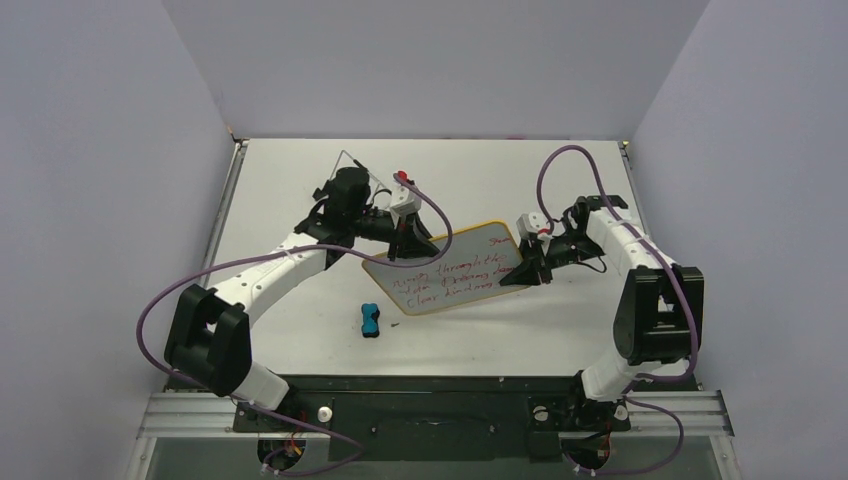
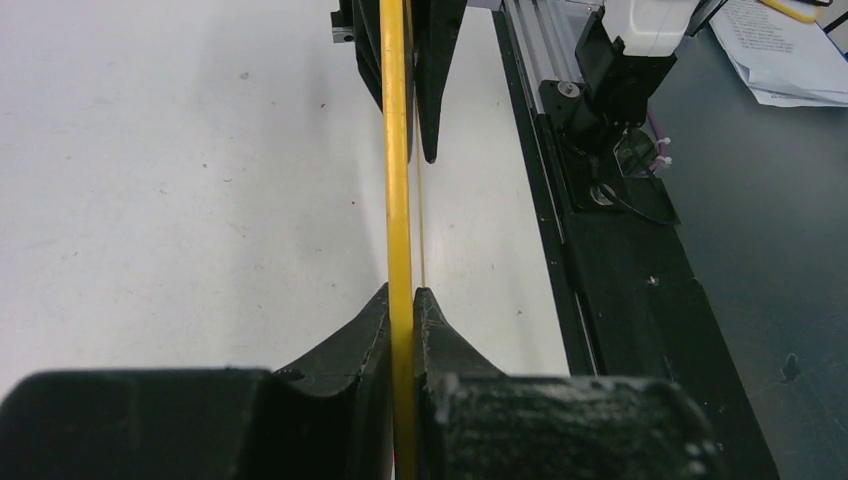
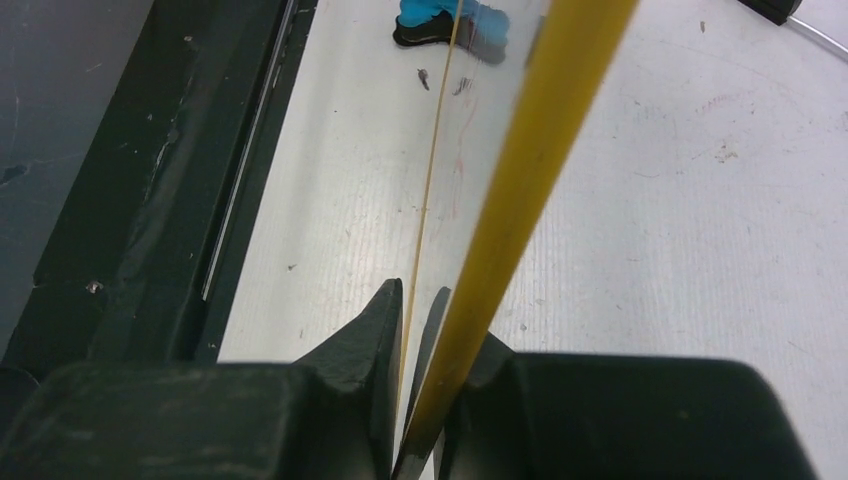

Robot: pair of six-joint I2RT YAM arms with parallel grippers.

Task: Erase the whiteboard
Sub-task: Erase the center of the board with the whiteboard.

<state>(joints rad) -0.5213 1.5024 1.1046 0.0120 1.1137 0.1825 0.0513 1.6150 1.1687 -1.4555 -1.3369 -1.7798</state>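
Closed black fingers of my right gripper (image 3: 418, 300) pinch one edge of the whiteboard (image 1: 452, 268) while my left gripper (image 2: 401, 300) clamps an adjoining edge, steadying it tilted over the table (image 1: 290, 185), I judge, for wiping off its red writing with the blue eraser (image 1: 370, 321) lying nearby.

Red handwriting on the whiteboard (image 1: 450, 270) — four slanted lines across its face, seen from above; the script is too small and loose to be read with certainty. Printed sheets (image 2: 780, 55) at the upper right of the left wrist view — rows of text, illegible. Nothing else bears legible marks.
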